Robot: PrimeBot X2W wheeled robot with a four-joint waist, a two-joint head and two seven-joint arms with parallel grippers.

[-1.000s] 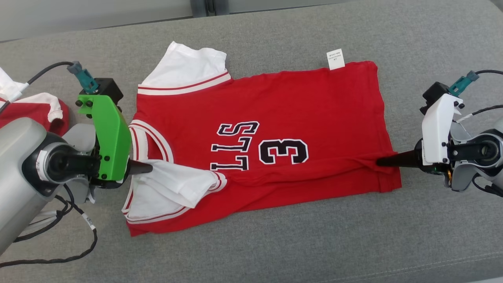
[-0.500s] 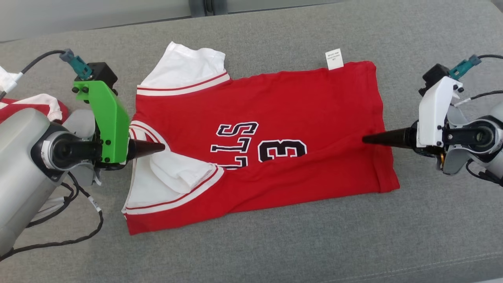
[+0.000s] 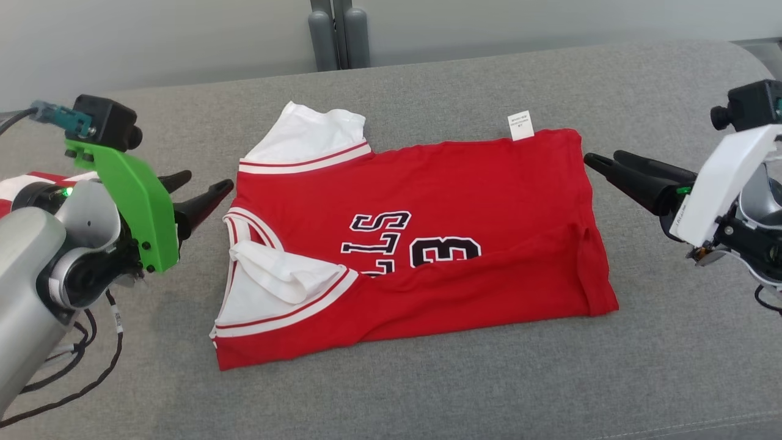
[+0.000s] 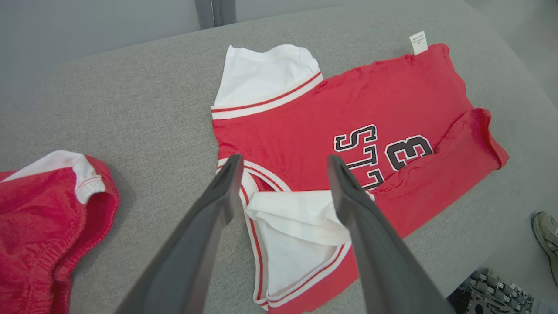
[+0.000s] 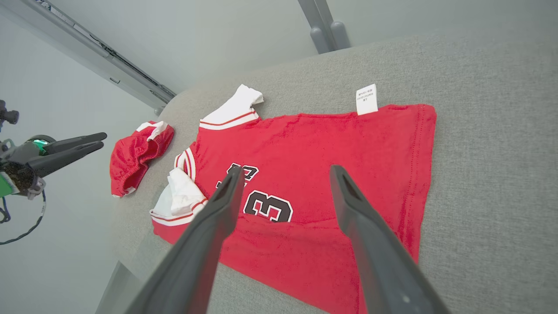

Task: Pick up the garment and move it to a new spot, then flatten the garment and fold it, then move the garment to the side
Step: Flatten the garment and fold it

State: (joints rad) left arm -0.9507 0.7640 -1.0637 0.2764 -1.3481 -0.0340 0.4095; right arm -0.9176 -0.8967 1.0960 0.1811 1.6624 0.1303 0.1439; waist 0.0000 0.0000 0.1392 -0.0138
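Observation:
The garment [image 3: 427,201] is a red jersey with white sleeves and black lettering, lying on the grey cushion with its near long edge folded up over the body. Its collar end points to my left and a white tag [image 3: 520,125] sticks out at the far edge. My left gripper [image 3: 204,186] hovers open just off the collar end, nothing between its fingers. In the left wrist view the left gripper [image 4: 282,163] spans the collar and the folded white sleeve [image 4: 301,213]. My right gripper [image 3: 605,160] is open, raised off the hem end. The right gripper [image 5: 283,172] looks down on the garment [image 5: 331,152].
A second red and white piece of clothing [image 4: 48,209] lies bunched at the left end of the cushion [image 3: 427,391]. Grey posts [image 3: 339,30] stand behind the cushion's far edge. A person's shoe [image 4: 545,237] shows on the floor past the near edge.
Both grippers have let go of the folded edge, opened and pulled back up and away from the garment's two ends. The head camera has tilted, so the whole picture has shifted.

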